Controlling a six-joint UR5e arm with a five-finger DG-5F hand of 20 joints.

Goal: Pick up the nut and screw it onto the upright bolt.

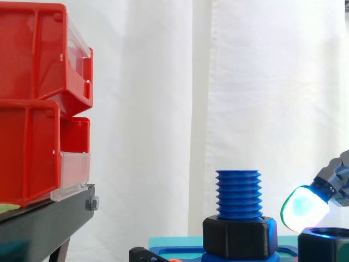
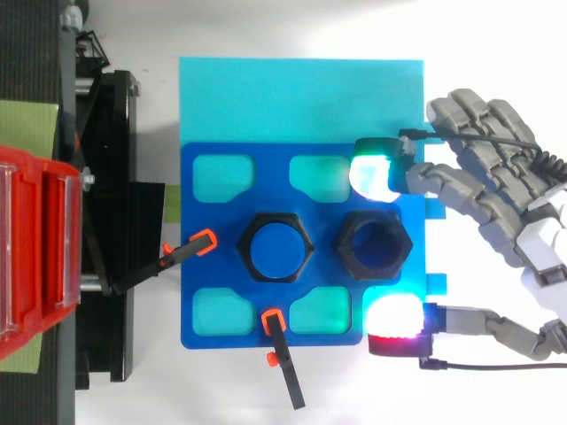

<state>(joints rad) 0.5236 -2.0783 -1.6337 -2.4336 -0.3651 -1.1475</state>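
A blue threaded bolt (image 1: 238, 194) stands upright on the blue plate (image 2: 213, 221), with a black hex collar (image 1: 239, 236) round its foot; from above it is the blue disc (image 2: 277, 246). To its right a loose black nut (image 2: 373, 245) lies flat on the plate, also at the bottom right of the side view (image 1: 324, 245). My hand (image 2: 505, 204) reaches in from the right, open. One glowing fingertip (image 2: 372, 177) hovers just beyond the nut's far side and the glowing thumb tip (image 2: 394, 326) off its near side. Neither touches the nut.
The plate rests on a cyan sheet (image 2: 301, 97). Two black clamps with orange tips (image 2: 204, 241) (image 2: 275, 320) sit at the plate's left and front edges. Red bins (image 1: 38, 109) on a black stand (image 2: 106, 230) rise to the left.
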